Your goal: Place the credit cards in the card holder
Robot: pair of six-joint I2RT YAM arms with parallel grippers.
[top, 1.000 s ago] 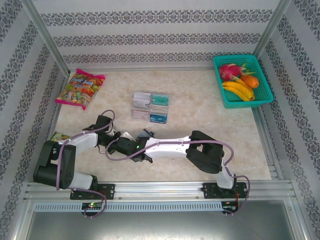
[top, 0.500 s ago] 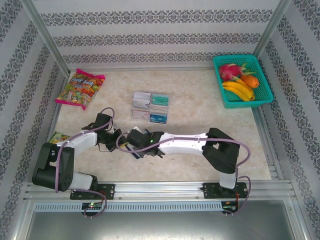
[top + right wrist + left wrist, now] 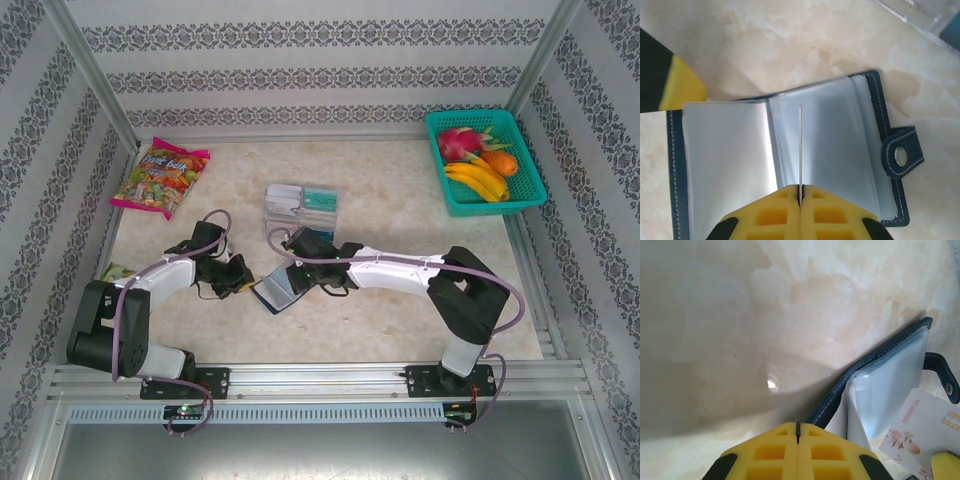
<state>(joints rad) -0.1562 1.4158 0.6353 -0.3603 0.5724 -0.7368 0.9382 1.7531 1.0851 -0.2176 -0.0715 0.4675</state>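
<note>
Navy card holder (image 3: 840, 150) lies open across the middle of the right wrist frame, grey sleeves facing up and its snap tab (image 3: 897, 152) at the right. The right gripper (image 3: 800, 192) is clamped on a card (image 3: 800, 145), seen edge-on as a thin pale line above the centre fold. The left gripper (image 3: 797, 427) is nearly closed. Its tips sit at the holder's stitched edge at the lower centre of its own frame; whether it grips or presses on the cover cannot be told.

The likeliest failure is a missed slot. The card's edge points near the fold, not clearly at a sleeve mouth, so it may butt against the plastic and bend or pivot in the pinch. If the holder is not pinned, that push would slide it over the glossy table (image 3: 740, 315). The left page (image 3: 725, 160) bows upward and could flop over the slot. The two grippers are close enough to bump.
</note>
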